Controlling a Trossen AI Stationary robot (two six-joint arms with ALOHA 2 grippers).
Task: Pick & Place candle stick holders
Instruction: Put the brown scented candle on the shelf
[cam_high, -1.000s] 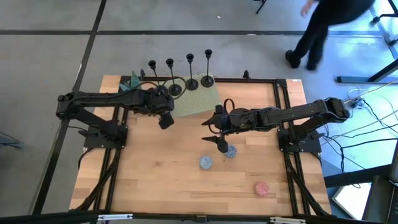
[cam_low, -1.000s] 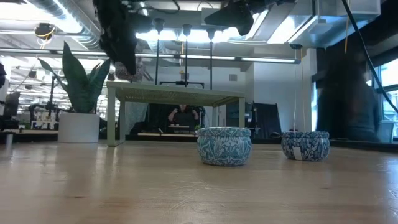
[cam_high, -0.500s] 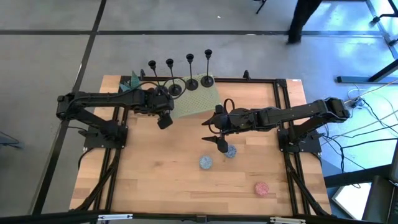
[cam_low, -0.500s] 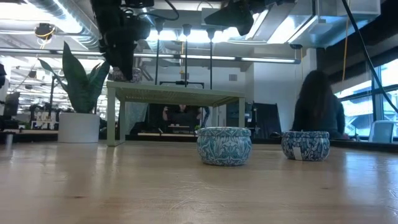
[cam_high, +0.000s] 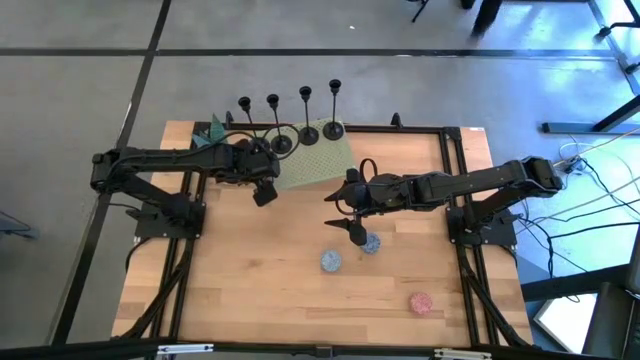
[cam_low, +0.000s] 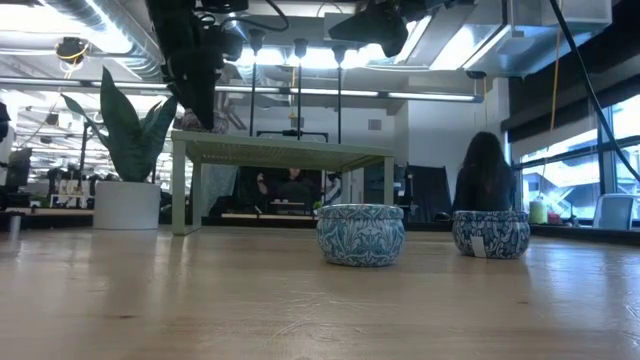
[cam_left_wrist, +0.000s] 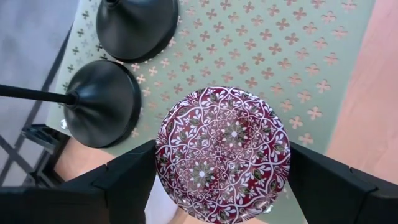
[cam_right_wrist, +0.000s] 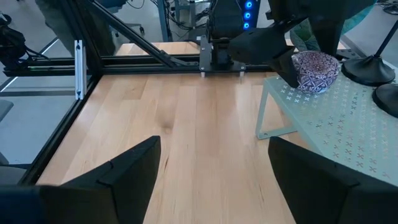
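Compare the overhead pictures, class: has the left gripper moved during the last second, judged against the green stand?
Hardly. In the high view the left gripper has stayed by the edge of the green stand.

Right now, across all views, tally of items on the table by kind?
candle stick holders: 4
blue tins: 2
red or pink tins: 2
green riser: 1
potted plant: 1
Total: 10
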